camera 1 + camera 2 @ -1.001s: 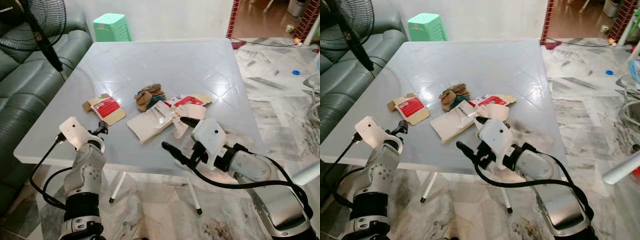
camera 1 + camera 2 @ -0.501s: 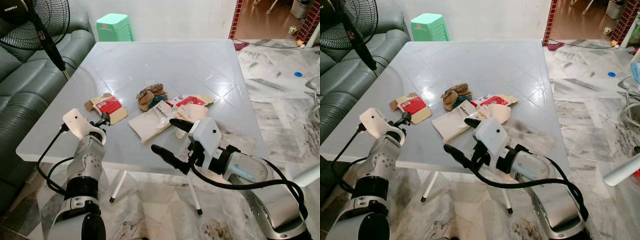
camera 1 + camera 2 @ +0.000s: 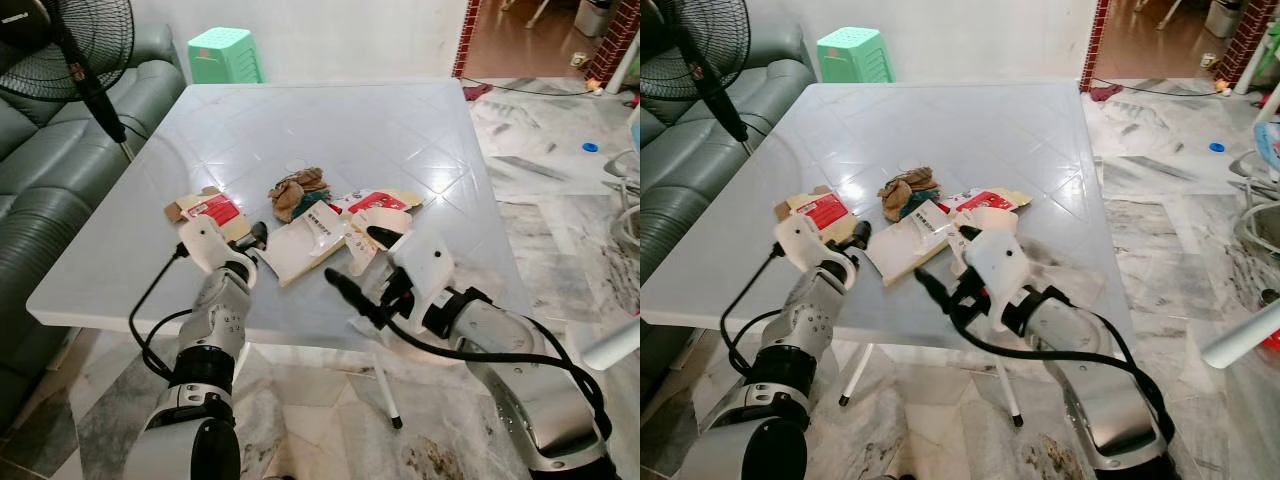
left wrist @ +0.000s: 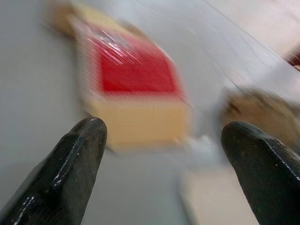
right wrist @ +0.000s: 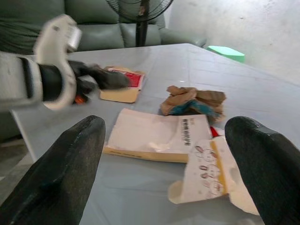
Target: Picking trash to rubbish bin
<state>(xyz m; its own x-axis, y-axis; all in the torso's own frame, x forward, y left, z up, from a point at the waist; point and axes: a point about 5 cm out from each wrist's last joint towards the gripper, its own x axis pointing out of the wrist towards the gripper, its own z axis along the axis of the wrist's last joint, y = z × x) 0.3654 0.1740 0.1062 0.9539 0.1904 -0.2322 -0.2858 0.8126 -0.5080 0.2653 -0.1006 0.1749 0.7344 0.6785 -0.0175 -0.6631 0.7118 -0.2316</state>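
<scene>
In the eye views the left gripper point(image 3: 252, 237) has swung inward over the pale grey tiled desk point(image 3: 330, 120) and now sits just beside the flattened brown cardboard carton with a red label point(image 3: 212, 212), where half a second ago it hung at the desk's near edge. The right gripper point(image 3: 362, 268) has barely moved; its fingers stand spread, the far one touching the white printed carton flap point(image 3: 375, 225), with the flat white paper envelope point(image 3: 300, 245) just beside the near one. The crumpled brown paper wad point(image 3: 297, 190) lies beyond both.

The left wrist view, blurred by motion, shows spread fingers point(image 4: 70, 159) framing the red-labelled carton just ahead.

In the right wrist view, the envelope and wad lie ahead between the parted fingers.

The left arm seems to be closing for a first pick; nothing is lifted yet.
</scene>
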